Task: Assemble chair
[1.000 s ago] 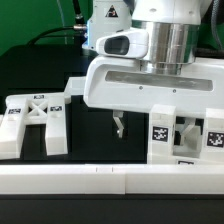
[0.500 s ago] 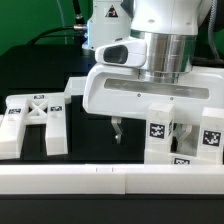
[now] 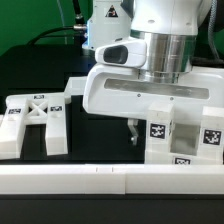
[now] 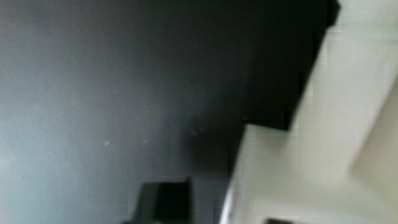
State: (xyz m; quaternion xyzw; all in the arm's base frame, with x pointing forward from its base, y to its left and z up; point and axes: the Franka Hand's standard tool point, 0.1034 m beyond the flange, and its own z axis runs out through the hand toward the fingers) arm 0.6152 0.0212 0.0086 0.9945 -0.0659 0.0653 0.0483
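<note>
My gripper (image 3: pixel 135 132) hangs low over the black table, jaws drawing together. One grey finger (image 3: pixel 133 130) shows just short of the left edge of a white tagged chair block (image 3: pixel 185 140); the other finger is hidden. That block is not pinched. In the wrist view a dark finger (image 4: pixel 164 200) stands close beside a blurred white chair part (image 4: pixel 338 140) over the dark table. The X-braced chair frame (image 3: pixel 35 115) lies apart at the exterior view's left.
A long white rail (image 3: pixel 100 180) runs along the table's front edge. A white slab (image 3: pixel 74 88) lies behind the X-braced frame. The gripper's broad white body (image 3: pixel 150 95) hides the table's middle.
The jaws are closing: the visible finger slid toward the exterior view's right, ending just short of the tagged block's left edge. The arm's body and the chair parts stay put.
</note>
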